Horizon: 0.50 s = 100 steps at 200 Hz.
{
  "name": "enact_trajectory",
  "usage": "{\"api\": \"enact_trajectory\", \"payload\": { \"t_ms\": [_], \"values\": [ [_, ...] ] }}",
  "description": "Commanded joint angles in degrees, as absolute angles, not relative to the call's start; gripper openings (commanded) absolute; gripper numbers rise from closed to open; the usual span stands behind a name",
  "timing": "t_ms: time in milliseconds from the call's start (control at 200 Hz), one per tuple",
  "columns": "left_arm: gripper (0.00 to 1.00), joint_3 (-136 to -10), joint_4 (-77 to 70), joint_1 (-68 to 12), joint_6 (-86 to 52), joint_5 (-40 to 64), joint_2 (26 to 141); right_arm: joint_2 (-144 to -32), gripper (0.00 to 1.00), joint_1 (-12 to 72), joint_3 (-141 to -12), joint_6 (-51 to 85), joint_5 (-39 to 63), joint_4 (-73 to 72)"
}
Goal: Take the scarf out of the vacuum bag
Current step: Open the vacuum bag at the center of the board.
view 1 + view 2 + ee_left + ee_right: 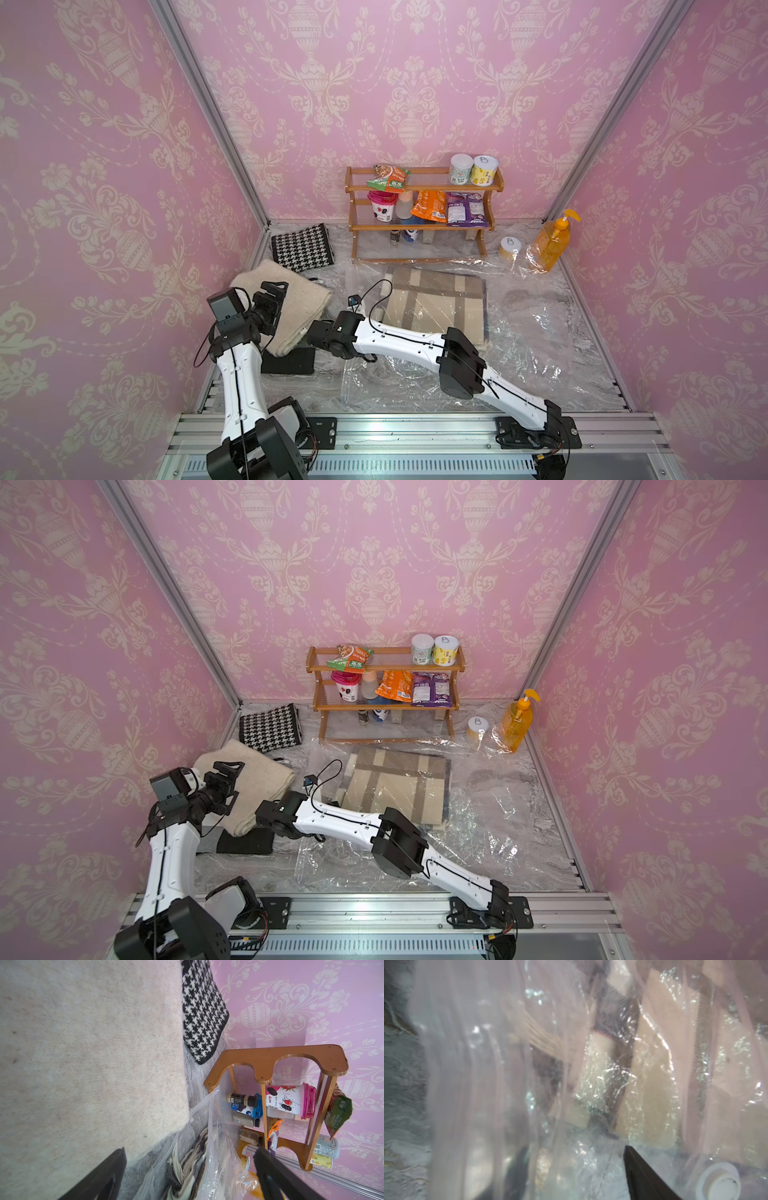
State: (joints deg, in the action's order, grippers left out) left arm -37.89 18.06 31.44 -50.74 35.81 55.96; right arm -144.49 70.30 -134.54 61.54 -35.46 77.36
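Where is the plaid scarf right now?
In a top view the plaid scarf lies folded inside the clear bag, mid-table, in front of the wooden rack.

In the right wrist view the vacuum bag [467,1064] is blurred and veils one finger of the right gripper [573,1150]; whether its jaws pinch film is unclear. The picture's edge cuts off the valve cap [718,1184]. In both top views the right arm [399,338] covers the near edge of the scarf [436,303].

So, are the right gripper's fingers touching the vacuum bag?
Cannot tell. In the right wrist view the vacuum bag hangs between the right gripper's fingers, one blurred behind it; contact is not plain.
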Motion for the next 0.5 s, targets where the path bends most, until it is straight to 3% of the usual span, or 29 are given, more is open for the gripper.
{"api": "enact_trajectory", "payload": {
  "t_ms": [0,55,310,495],
  "values": [
    [0.99,-36.36,16.39,31.99,-51.68,37.83,56.40,-138.35,0.17,71.18,-129.33,60.32,-37.41,75.77],
    [0.99,-36.04,16.01,31.99,-51.78,38.22,56.70,-136.56,0.00,71.43,-127.50,60.13,-37.78,75.54],
    [0.99,-35.16,12.68,31.92,-51.55,43.58,58.31,-125.86,0.00,72.18,-117.61,53.95,-40.09,74.33],
    [0.99,-34.82,11.84,28.68,-49.98,47.72,59.06,-111.33,0.02,69.39,-98.07,45.02,-35.17,62.34]
  ]
}}
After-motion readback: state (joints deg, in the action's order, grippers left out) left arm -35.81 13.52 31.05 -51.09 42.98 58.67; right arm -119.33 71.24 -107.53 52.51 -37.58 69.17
